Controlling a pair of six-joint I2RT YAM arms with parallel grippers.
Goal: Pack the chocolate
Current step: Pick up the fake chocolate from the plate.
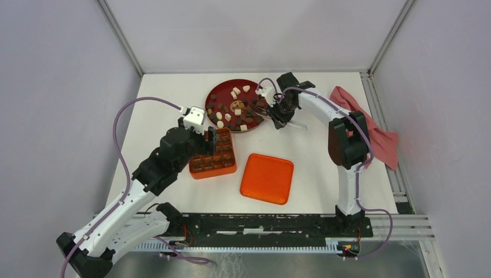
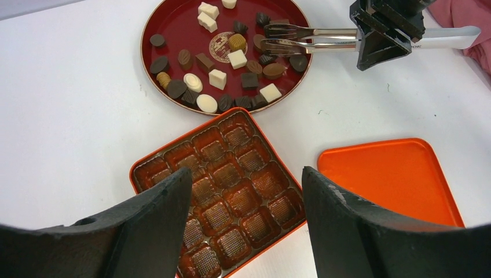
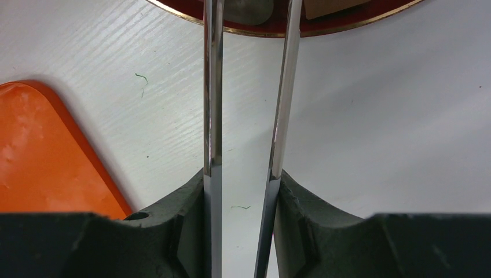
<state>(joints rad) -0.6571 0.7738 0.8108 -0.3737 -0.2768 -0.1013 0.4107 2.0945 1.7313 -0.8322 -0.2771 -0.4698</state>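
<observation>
Nearest to the arm bases, the left gripper (image 2: 246,197) is held above the orange box (image 2: 226,174), with its fingers spread wide and nothing between them. The box is seen between the two fingers in the left wrist view; it is divided into a grid of small brown cells. Just beside the box, on its right, the flat orange lid (image 2: 394,179) is laid on the white table (image 2: 69,87), apart from the box.

Farther back, the round red plate (image 2: 179,29) is placed close behind the box. The chocolate (image 2: 237,58) is scattered on this plate: many small pieces, mostly dark brown and some cream-white, round and blocky. All pieces that can be seen are on the plate.

At the right side of the plate, metal tongs (image 2: 324,40) are pinched between the fingers of the right gripper (image 3: 242,185), which is pressed on both blades. The tips of the tongs are stretched over the plate edge, among the pieces. Whether a piece is caught between the tips cannot be told. A pink cloth (image 1: 382,142) is seen at the far right of the table.
</observation>
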